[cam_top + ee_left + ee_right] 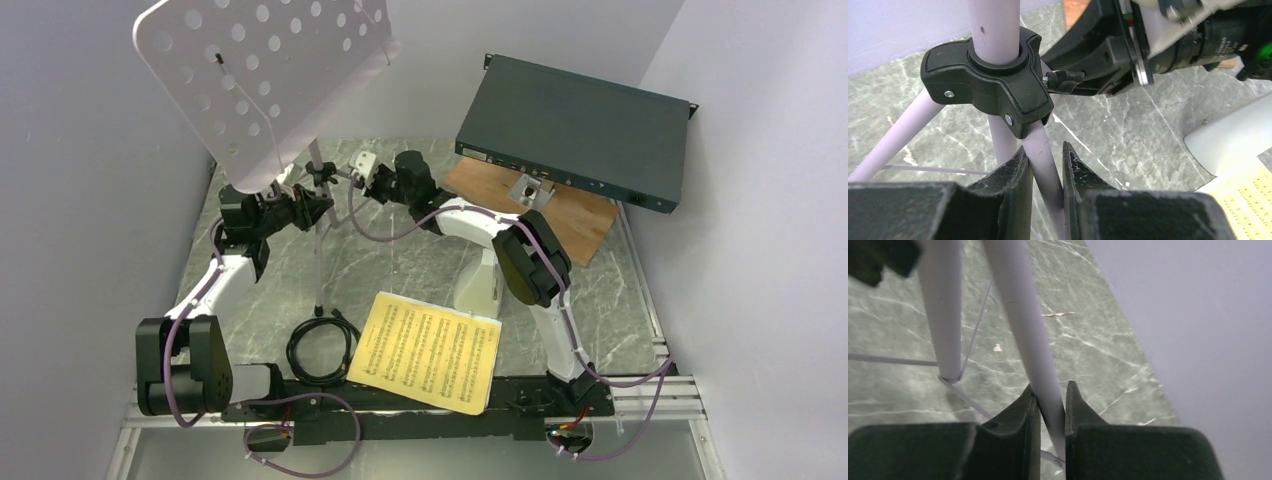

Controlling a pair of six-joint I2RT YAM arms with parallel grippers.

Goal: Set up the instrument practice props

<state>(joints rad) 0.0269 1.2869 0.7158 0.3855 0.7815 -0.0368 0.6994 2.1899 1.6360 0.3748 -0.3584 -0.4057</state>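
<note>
1 music stand (pixel 262 80) is held: left claw (pixel 1044 155) and right claw (pixel 1050 392) are each closed on 1 tripod leg (pixel 1040 150). 1 sheet-music stack (pixel 428 350) and 1 metronome (pixel 478 287) are laid on the worktop (pixel 400 268).

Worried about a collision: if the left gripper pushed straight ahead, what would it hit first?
The tripod leg already between the left gripper's fingers; beyond it, probably the black leg collar.
</note>
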